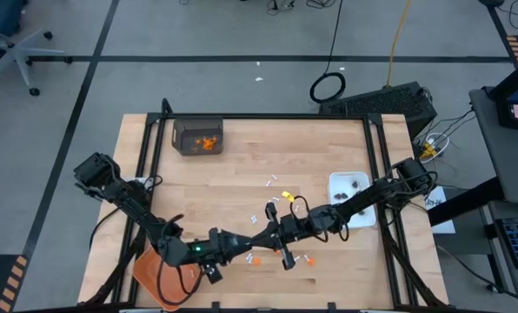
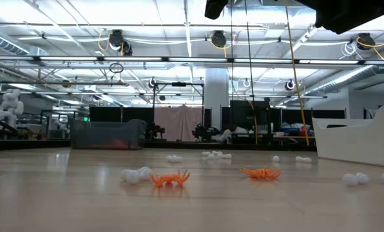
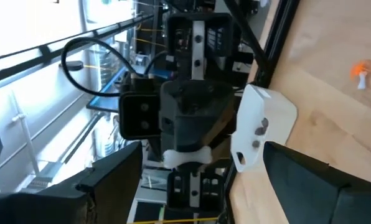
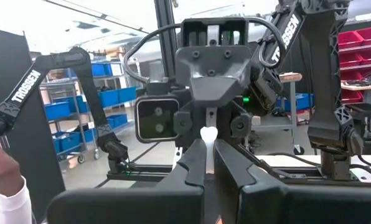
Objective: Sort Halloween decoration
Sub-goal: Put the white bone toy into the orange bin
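here, white stick (image 4: 208,134) pinched between right fingers (image 4: 198,163)

The small white bone-shaped stick (image 4: 208,134) is plainly visible between the right gripper's (image 4: 209,163) closed dark fingers.

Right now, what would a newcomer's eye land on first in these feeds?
The two arms meeting nose to nose near the table's front middle: the right gripper, shut on a small white stick, holds it out toward the open left gripper. Next, orange bits and white pieces scattered mid-table.
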### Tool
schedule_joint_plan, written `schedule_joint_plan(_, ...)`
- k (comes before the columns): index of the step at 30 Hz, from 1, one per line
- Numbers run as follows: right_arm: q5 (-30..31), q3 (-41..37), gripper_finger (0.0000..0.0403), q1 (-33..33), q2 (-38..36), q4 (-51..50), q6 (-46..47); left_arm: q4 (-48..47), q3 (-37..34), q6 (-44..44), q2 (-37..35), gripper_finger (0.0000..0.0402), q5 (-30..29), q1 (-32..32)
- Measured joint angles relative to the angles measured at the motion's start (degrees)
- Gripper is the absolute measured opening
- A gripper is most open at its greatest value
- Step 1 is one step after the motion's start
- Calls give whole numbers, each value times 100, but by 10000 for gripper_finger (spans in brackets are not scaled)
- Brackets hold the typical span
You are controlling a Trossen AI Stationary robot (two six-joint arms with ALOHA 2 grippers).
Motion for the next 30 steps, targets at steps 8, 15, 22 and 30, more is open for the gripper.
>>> schedule_joint_plan(8, 0, -2, 0, 0, 0, -76, 8, 177, 0, 937, -2, 270, 132, 17)
schedule_joint_plan(15, 2, -1, 0, -2, 0, -183, 8, 157, 0, 1066, 0, 224, 177, 59)
schedule_joint_plan(22, 2, -2, 0, -4, 0, -258, 11, -124, -2, 1120, 0, 192, 437, 264)
schedule_joint_plan(30, 126, -2, 0, -11, 0, -339, 5, -107, -2, 1109, 0, 159, 450, 254)
